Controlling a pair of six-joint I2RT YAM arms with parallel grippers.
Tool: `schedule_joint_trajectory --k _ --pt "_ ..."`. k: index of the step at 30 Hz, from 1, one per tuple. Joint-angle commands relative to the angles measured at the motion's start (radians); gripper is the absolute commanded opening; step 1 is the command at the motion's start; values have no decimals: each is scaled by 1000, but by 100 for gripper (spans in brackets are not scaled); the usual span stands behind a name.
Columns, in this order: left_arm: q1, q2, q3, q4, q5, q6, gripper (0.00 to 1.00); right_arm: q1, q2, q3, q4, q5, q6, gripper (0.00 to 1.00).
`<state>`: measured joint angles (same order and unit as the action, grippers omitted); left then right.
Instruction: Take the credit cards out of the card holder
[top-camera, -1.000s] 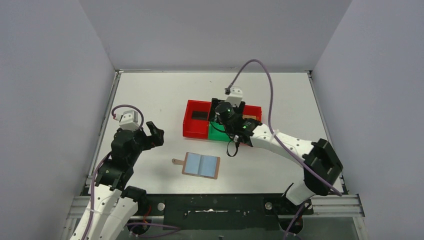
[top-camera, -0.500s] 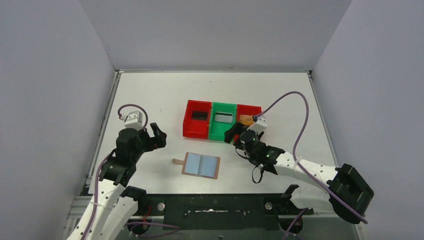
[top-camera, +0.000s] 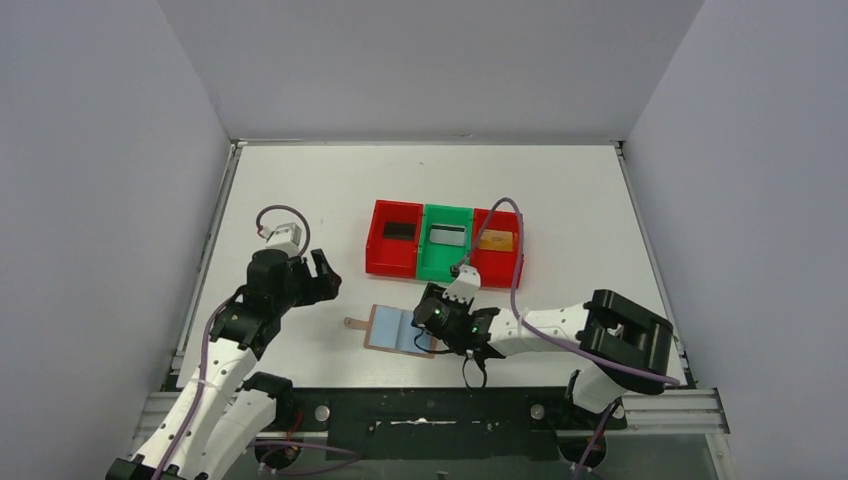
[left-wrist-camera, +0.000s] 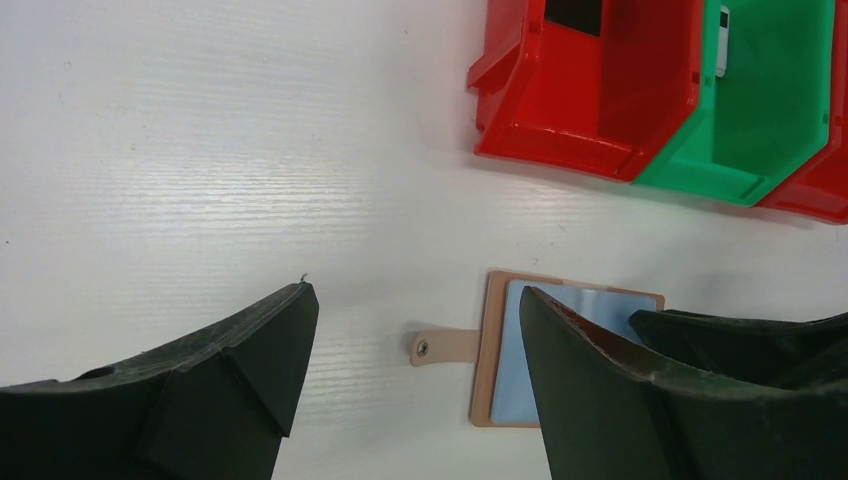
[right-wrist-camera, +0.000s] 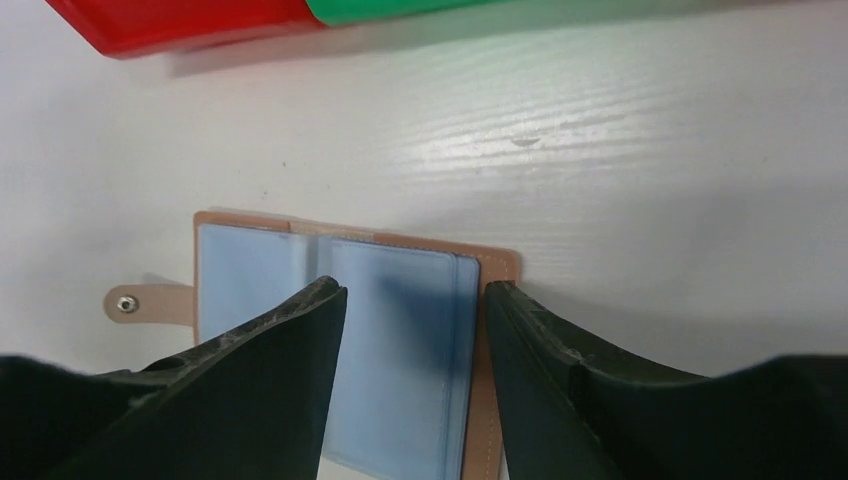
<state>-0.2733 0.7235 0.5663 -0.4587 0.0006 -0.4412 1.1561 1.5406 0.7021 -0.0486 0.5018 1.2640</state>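
Your right gripper sits low over the holder, jaws apart astride its right page, probably to feel the smooth blue-grey pockets. The tan, leather-like holder lies open flat, strap leftward. Your left gripper hovers beside it, jaws wide, empty. Beyond, glossy plastic bins hold a black card, silver card and gold card.

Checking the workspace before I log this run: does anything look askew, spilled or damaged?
Nothing stands out. The card holder lies open and flat; the bins stand in a tidy row, holding a black card, silver card and gold card, one apiece.
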Motion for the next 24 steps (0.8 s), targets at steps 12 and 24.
schedule_joint_trajectory --k 12,24 --pt "-14 -42 10 47 -16 -12 73 144 166 268 -464 254 187 48" --pt "-60 -69 15 22 -79 -27 72 200 226 357 -412 242 79 63"
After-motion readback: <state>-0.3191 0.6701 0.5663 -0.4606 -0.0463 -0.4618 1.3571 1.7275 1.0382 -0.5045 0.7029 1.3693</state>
